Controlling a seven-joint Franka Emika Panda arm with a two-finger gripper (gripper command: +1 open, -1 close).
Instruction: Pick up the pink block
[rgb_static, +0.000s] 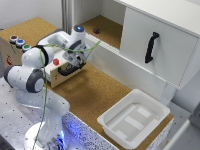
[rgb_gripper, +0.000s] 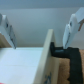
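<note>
Gripper (rgb_gripper: 40, 30) open over the wooden box (rgb_static: 50, 75), pink block (rgb_static: 56, 62) at its 9 o'clock, black handle (rgb_static: 69, 72) close below, push-buttons (rgb_static: 20, 43) well apart.

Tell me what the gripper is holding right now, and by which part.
Nothing is held. In the wrist view the gripper is open, its fingers spread apart with only a wooden edge and black handle below. The pink block sits untouched on the box.

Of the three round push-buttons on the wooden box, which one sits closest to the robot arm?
The green button. It is the last of the row, next to the arm's white shoulder link; the blue button sits in the middle and the red button farthest away.
</note>
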